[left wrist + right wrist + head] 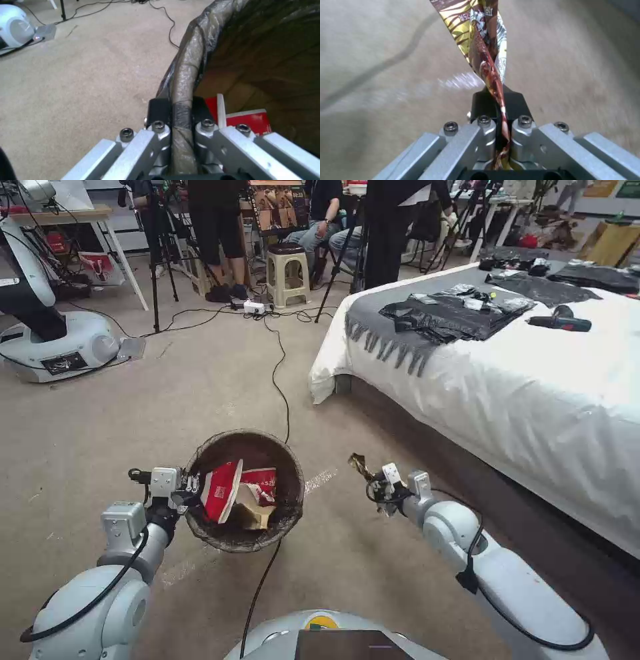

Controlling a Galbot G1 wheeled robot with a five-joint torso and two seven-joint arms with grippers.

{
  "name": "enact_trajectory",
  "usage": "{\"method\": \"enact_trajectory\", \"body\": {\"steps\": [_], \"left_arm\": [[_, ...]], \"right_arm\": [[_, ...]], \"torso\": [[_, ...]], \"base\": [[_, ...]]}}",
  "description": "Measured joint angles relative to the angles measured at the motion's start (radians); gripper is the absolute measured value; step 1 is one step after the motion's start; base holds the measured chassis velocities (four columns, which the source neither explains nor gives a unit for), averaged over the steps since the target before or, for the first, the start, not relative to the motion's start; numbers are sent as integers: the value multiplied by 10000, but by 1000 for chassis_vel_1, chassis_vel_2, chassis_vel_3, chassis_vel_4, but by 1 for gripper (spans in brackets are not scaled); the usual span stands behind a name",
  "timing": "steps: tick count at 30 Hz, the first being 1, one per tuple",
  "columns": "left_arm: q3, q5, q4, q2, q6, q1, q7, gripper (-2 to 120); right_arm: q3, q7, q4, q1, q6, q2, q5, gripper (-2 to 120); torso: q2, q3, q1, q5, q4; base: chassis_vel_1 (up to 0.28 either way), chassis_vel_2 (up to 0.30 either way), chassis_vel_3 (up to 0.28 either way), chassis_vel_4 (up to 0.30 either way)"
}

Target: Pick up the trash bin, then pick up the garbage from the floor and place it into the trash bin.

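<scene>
Two claws are at work, each clamped on something. Left claw (176,110): its black pads pinch the bag-wrapped rim of the trash bin (291,507), one pad inside and one outside, and carry the bin above the carpet floor (133,400). Right claw (496,100): pressed together on a foil snack wrapper (480,37), brown and gold, which stands up out of the pads; this claw hangs beside the bin, on the side toward the bed (533,380), apart from the rim and well below it.

Step in hand, as judged: delivery of the wrapper into the bin. To do it well, the right claw should travel up and across until the wrapper is over the bin's mouth, clear of the rim, before the pads part; foil this light may cling or drift, so a release low over the opening is safer. The left claw should keep the bin level, since a one-sided rim grip lets it tip.

Inside the bin lie red-and-white packets (230,490) and a brown paper bag (253,508). A black cable (277,373) crosses the carpet beneath the bin.

Hard to make out: the bin's white wall is covered by the dark liner; its bottom is hidden under the contents; the wrapper's lower end is lost between the right claw's pads; the printing on it is unreadable.
</scene>
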Motion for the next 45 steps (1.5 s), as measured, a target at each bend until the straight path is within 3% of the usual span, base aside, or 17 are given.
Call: {"method": "enact_trajectory", "body": {"steps": [3,17,31,45], "left_arm": [[-1,10,0,-22,3,8,-2,3],[106,124,0,-20,7,24,-8,3],[227,310,0,-64,6,8,-8,3],[256,310,6,23,6,-73,-7,3]], "right_arm": [[-123,110,1296,169,-294,-74,464,0],[-968,86,3573,1124,-490,-28,1655,0],[-1864,-1043,3990,2541,-485,-292,2088,0],[-4223,-1176,3448,5003,-596,-375,2328,0]], "torso": [[0,0,0,-1,1],[0,0,0,-1,0],[0,0,0,-1,0],[0,0,0,-2,1]], "base": [[0,0,0,0],[0,0,0,0],[0,0,0,0],[0,0,0,0]]}}
